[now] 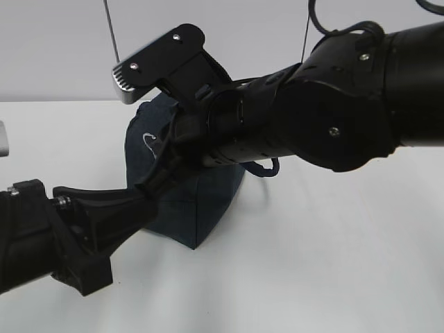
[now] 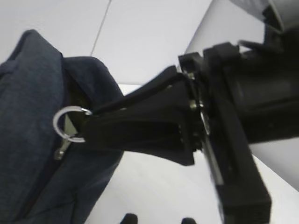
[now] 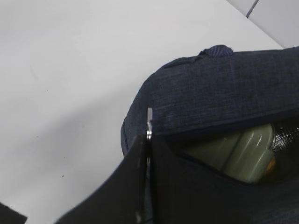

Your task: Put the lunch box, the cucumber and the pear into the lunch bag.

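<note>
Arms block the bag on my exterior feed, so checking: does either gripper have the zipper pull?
Observer: Yes. The right wrist view shows the right gripper shut on the ring pull, which sits edge-on between its fingers.
Operator: Bag open or zipped?
Observer: Open at that spot. The bag gapes just past the pull, and a box with a pale green lid lies inside.
Operator: Left gripper holding anything?
Observer: No. The left wrist view shows only the tips of the left gripper at the bottom edge, apart, with nothing between them.
</note>
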`<action>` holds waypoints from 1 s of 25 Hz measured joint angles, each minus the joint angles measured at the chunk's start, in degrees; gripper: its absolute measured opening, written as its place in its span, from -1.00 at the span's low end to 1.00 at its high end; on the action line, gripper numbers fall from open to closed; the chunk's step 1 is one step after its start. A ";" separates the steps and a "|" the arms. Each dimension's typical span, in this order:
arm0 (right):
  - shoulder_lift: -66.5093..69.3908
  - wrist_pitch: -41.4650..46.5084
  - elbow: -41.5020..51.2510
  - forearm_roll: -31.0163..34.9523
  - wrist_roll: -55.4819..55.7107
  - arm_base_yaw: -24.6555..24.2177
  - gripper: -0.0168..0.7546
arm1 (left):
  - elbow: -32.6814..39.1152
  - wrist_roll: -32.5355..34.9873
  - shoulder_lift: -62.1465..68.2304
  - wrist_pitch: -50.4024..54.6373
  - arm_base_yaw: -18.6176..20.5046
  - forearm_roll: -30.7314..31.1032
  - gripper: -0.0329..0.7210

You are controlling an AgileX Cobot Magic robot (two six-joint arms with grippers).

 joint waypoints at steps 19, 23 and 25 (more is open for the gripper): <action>0.00 0.00 0.00 0.00 0.00 0.00 -0.94 | -1.71 44.53 19.76 -9.47 11.40 -2.85 -0.12; 0.00 0.00 0.00 0.00 0.00 0.00 -0.94 | -3.32 45.58 24.09 -14.21 11.40 -7.94 0.14; 0.00 0.00 0.00 0.00 0.00 0.00 -0.94 | -3.91 45.75 24.78 -15.49 11.45 -11.49 0.19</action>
